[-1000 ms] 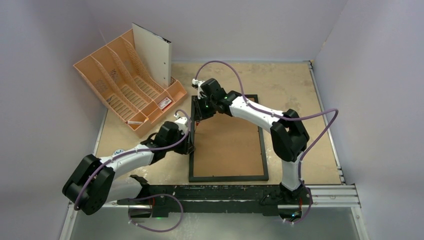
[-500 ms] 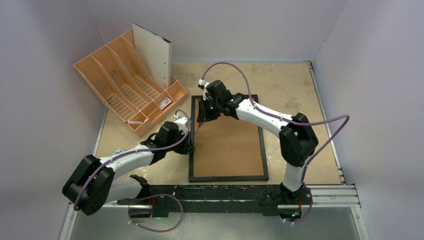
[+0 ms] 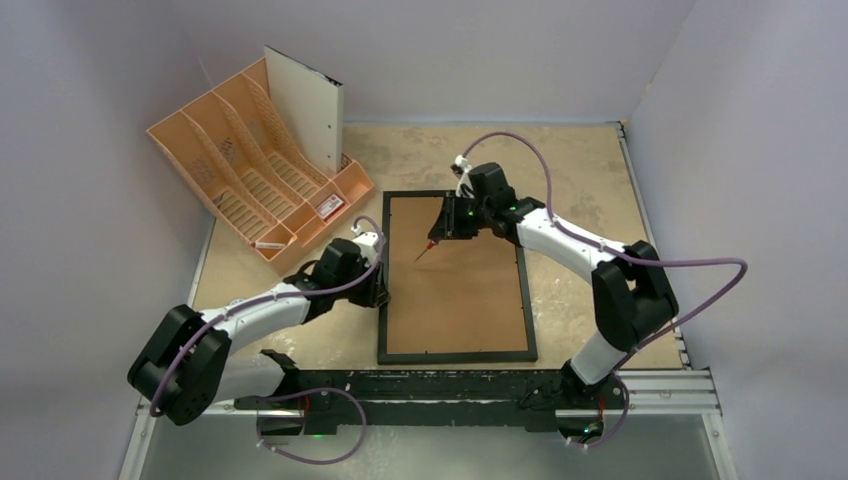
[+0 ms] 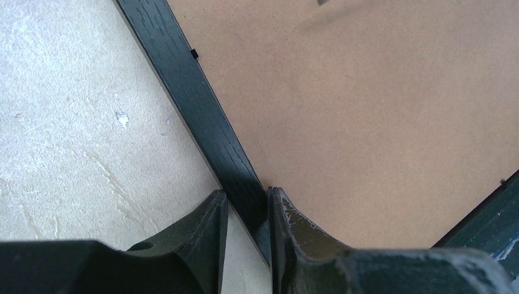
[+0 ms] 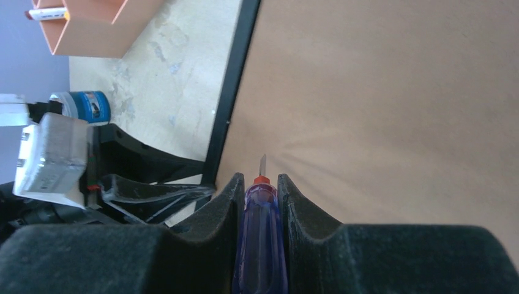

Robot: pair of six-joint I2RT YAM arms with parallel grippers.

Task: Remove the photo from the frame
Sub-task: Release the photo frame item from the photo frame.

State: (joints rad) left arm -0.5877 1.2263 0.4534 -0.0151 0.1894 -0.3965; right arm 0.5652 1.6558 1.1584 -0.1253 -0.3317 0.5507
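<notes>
**A:** From above, where does the frame sit?

**B:** The frame [image 3: 455,356] lies flat on the worktop [image 3: 600,170] with its brown fibreboard back [image 3: 460,300] up. The board fills the opening, so nothing under it shows. The left pincer [image 3: 381,290] is at the frame's left rail. The right pincer [image 3: 440,237] hangs over the far part of the board, carrying a screwdriver [image 3: 427,250]. An orange file organiser [image 3: 240,190] stands close beside the frame, far left. How wide the pincers stand is too small to read here.

**A:** And the left wrist view?

**B:** The left pincer [image 4: 246,214] pinches the frame's black rail [image 4: 202,110], with one of its fingers [image 4: 205,239] on the worktop side and the other on the board side. Their roots are cut off below.

**A:** Right wrist?

**B:** The right pincer [image 5: 257,184] is pressed onto the screwdriver [image 5: 260,233] at its translucent blue handle. The red collar and metal tip stick out over the fibreboard back [image 5: 398,92]. I cannot tell whether the tip touches.
</notes>
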